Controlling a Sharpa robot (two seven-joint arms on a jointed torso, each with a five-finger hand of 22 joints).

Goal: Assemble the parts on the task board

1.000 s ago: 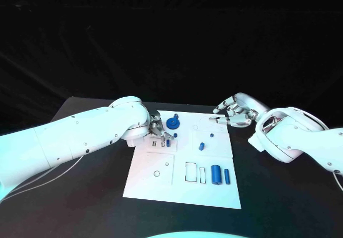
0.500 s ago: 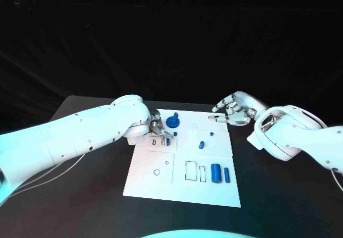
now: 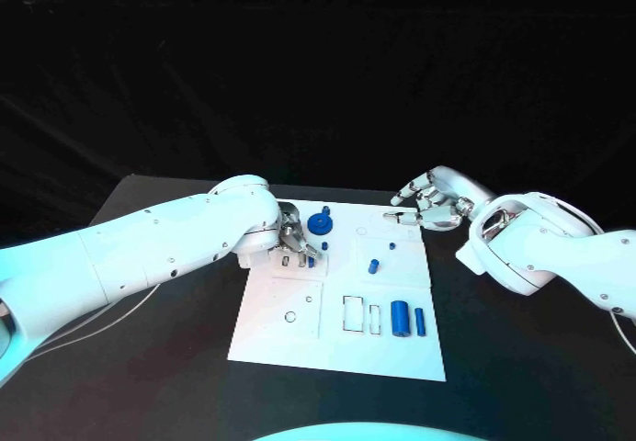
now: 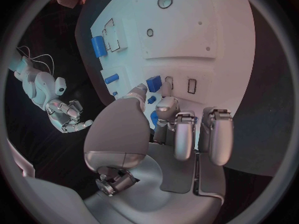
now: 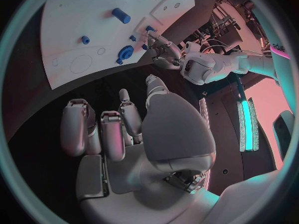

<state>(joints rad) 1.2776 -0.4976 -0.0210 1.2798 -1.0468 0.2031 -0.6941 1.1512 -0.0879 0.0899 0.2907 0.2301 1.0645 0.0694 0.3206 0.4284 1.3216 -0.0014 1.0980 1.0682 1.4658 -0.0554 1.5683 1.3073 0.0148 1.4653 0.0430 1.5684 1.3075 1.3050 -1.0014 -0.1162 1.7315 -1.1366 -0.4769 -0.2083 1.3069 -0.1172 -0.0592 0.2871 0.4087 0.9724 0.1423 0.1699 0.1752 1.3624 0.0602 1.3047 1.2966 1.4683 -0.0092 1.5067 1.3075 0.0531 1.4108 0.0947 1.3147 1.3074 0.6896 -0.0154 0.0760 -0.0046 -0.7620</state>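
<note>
Head view: task board (image 3: 278, 322) bears parts (image 3: 401, 320).

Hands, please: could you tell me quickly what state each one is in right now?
Left hand: fingertips at the small blue block; whether it grips it cannot be told.
Right hand: open, holding nothing.

arms: glossy white rounded shells, small dark screws | left hand (image 3: 294, 241), right hand (image 3: 426, 208): silver, grey padded fingers

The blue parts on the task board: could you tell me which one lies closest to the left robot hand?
The small blue block at the left robot hand's fingertips, beside the rectangular slots. The gear-like piece, short peg and two cylinders lie farther off.
</note>
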